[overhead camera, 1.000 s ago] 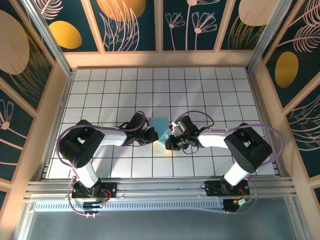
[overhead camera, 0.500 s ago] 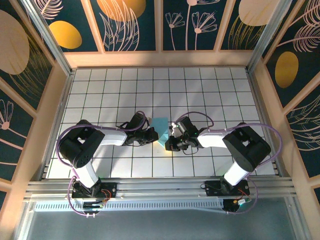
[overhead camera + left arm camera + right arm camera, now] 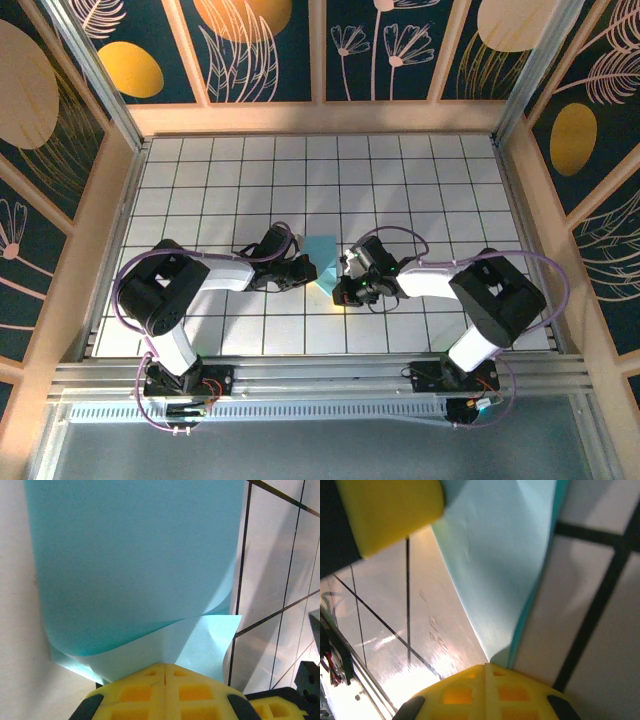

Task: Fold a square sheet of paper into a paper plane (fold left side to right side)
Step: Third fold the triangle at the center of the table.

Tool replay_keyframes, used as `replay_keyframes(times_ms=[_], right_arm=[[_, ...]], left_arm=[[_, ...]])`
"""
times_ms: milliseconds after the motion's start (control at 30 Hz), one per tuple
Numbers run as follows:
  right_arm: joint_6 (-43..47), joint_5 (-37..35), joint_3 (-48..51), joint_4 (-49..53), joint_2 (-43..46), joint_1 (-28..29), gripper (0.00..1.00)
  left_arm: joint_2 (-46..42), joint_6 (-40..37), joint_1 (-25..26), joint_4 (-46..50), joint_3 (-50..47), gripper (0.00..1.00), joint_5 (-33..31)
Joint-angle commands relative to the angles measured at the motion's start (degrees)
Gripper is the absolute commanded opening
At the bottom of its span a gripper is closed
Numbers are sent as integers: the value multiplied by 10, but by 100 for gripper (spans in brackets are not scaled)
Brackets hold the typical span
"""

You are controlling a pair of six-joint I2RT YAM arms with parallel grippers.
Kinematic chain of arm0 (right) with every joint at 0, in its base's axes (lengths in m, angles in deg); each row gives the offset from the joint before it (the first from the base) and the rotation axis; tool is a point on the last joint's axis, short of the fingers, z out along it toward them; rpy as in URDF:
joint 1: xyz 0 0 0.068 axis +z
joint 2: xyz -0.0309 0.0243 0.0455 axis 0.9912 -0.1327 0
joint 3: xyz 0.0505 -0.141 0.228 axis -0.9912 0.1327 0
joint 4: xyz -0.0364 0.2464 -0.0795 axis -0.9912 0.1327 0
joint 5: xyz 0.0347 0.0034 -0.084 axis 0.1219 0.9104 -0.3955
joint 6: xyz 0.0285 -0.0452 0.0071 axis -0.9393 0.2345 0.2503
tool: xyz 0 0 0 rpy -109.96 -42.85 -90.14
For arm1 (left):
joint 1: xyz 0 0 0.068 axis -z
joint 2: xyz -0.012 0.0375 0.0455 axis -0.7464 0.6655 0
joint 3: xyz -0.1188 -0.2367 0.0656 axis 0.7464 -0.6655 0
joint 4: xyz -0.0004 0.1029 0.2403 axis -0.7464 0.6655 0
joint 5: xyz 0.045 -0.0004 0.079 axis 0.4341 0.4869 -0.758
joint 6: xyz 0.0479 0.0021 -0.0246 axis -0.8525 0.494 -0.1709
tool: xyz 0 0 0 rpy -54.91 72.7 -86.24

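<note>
Mid-table, between the two arms, sits the square sheet of paper [image 3: 320, 255], light cyan, partly doubled over w/ one layer bowing up off the other. The left wrist cam gets the sheet [image 3: 135, 555] up close: a big curved flap on top and a paler flat layer underneath, running right into the fingertips. Left gripper [image 3: 164, 666] is closed tight, tips together, and the lower layer's edge looks nipped btwn them. Right gripper [image 3: 486, 666] is the same deal, jaws fully together w/ a corner of the sheet [image 3: 495, 555] tapering into the seam.

From above, left gripper [image 3: 305, 270] is at the sheet's left edge and right gripper [image 3: 341, 287] at its near-right corner, both touching paper.

Handling-wise it's prob very light & floppy, no stiffness, so it'll sag or spring back unless pressed flat. It'd also tear or crumple easy if the two arms pull apart. Best grab imo is right at an edge or corner w/ a shallow pinch. Then lay edge on edge & rub the crease down on the white tiled table [image 3: 200, 180].
</note>
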Motion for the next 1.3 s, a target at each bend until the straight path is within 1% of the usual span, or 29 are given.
replay_keyframes(times_ms=[0,133,267,367,533,700,1067,1267], right_arm=[[13,-16,7,88,27,7,0],[20,-11,-18,113,59,5,0],[13,9,-37,83,76,1,0],[4,18,-45,45,57,2,0],[-4,-8,-57,2,3,1,0],[-14,-24,-60,-22,-27,1,0],[-23,-39,-42,-1,-58,-11,0],[-20,-46,-32,27,-69,-14,0]], left_arm=[[32,-2,-1,71,-8,0,-59],[31,-3,-1,70,-7,0,-58],[30,-3,-1,70,-7,0,-57],[31,-3,-1,69,-6,0,-56],[30,-2,-1,69,-7,0,-56],[28,-3,-1,70,-7,0,-56],[15,-1,-1,53,-8,0,-46],[-16,0,-1,40,-4,9,-34]])
